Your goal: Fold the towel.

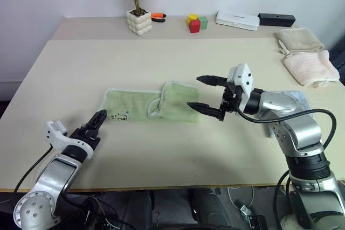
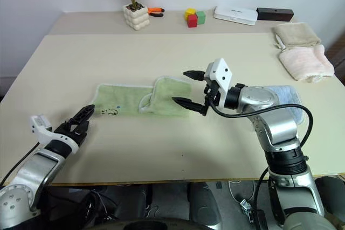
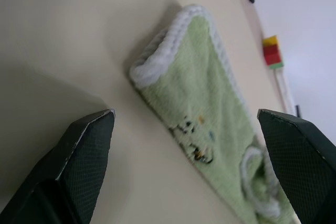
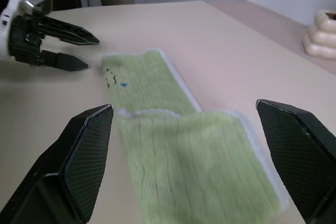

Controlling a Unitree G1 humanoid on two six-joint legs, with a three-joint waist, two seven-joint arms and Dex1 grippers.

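1. The towel point(image 1: 151, 104) lies in a strip across the middle of the counter point(image 1: 161, 57), its right end already flapped over; that loose flap could slide open if brushed.
2. The right hand point(image 1: 206, 94) hovers well above the table by the folded end, fingers apart and empty; dropping low could drag the flap.
3. The left hand point(image 1: 97, 122), fingers apart, sits just beside the embroidered end; a shallow pinch might catch only the top layer.
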